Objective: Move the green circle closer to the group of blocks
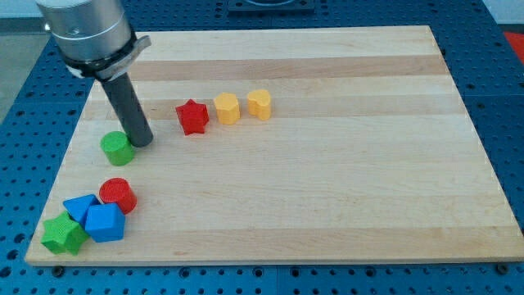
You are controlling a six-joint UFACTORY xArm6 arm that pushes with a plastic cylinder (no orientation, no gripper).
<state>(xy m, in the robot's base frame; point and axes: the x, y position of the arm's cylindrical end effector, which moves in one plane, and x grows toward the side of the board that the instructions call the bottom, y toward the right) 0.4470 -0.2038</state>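
The wooden board [344, 164] carries two clusters. At seven o'clock sits the group: red cylinder [118, 195], two blue blocks [97, 217], green star [63, 234]. Toward eleven o'clock run a red star [192, 116], yellow hexagon [227, 107] and yellow heart [259, 104]. The green circle [117, 147] lies at nine o'clock, above the group. My tip [142, 142], a bare rod with nothing to open or close, touches its three-o'clock side, poorly placed for pushing it down.

The end effector's upper housing [86, 33] runs out past the view's top edge, so only its lower part and the dark rod show. Down-left of the tip [142, 142], one blue block [79, 206] sits partly behind the other blue block [104, 222], its shape unclear. The green block [63, 234] beside them is a star.
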